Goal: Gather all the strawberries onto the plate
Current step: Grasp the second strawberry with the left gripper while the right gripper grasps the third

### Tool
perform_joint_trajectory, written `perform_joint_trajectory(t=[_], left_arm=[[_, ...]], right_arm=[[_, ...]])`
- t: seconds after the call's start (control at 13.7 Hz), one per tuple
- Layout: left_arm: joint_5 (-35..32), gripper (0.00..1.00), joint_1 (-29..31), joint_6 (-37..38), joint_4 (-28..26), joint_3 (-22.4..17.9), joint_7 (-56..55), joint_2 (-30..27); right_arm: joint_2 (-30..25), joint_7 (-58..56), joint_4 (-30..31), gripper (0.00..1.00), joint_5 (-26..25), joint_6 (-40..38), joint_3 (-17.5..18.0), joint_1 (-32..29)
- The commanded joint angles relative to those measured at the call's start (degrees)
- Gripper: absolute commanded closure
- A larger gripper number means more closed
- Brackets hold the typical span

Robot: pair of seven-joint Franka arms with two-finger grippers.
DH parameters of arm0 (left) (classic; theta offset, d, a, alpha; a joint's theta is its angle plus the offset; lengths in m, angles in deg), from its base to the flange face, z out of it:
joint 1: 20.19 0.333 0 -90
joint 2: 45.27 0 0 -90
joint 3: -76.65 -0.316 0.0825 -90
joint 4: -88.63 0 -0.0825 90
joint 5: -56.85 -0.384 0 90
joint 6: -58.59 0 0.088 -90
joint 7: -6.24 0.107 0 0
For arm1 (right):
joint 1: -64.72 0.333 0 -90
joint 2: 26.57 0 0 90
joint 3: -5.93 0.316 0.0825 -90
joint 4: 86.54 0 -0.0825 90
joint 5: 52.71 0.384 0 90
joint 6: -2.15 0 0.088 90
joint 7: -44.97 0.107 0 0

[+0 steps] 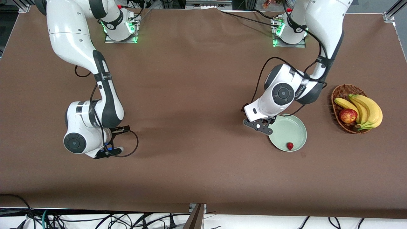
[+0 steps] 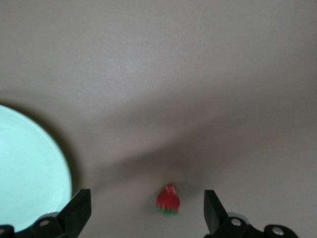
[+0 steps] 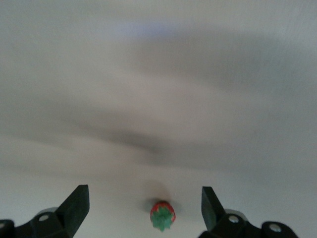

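Two white, glossy Franka arms worked over a matte brown table (image 1: 197, 152) as strawberries were gathered. A round, shallow, pale mint-green plate (image 1: 294, 127) with a smooth raised rim sat toward the left arm's end of the table, and one small red strawberry (image 1: 290, 146) lay inside it, close to the part of the rim nearest the front camera; which way it pointed could not be told.

The left gripper (image 2: 146, 210) hovered just beside the plate's edge, its dark, wedge-shaped fingers (image 2: 79, 208) spread wide and gripping nothing. In the left wrist view a second strawberry (image 2: 168, 200) lay on the bare table between those fingers, a plump cone with its long axis running from a green leafy cap, at the end nearer the gripper, to a red tip pointing away from it.

The right gripper (image 3: 144, 208) hung low over the table toward the right arm's end, its black fingers (image 3: 77, 206) likewise parted and empty. Between them a third strawberry (image 3: 162, 216) rested on the surface, its star-shaped green cap turned toward the wrist camera.

Near the plate, a brown woven wicker basket (image 1: 340, 95) held curved yellow bananas (image 1: 365, 109) and a rounded red-yellow apple (image 1: 348, 115).
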Motion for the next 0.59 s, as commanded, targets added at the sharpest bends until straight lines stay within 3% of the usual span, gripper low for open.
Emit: perform_joint_trajectory(t=[0.0, 0.51], left_arm=[[0.00, 0.00, -0.02, -9.36, -7.45, -0.14, -0.11, -0.48], [0.08, 0.02, -1.86, -11.23, -9.84, -0.22, -4.59, 1.02]], right_arm=[[-7.69, -1.14, 13.29, 0.00, -0.90, 5.26, -0.07, 0.79], [-14.65, -1.31, 32.56, 0.00, -0.90, 20.74, 0.37, 1.14]])
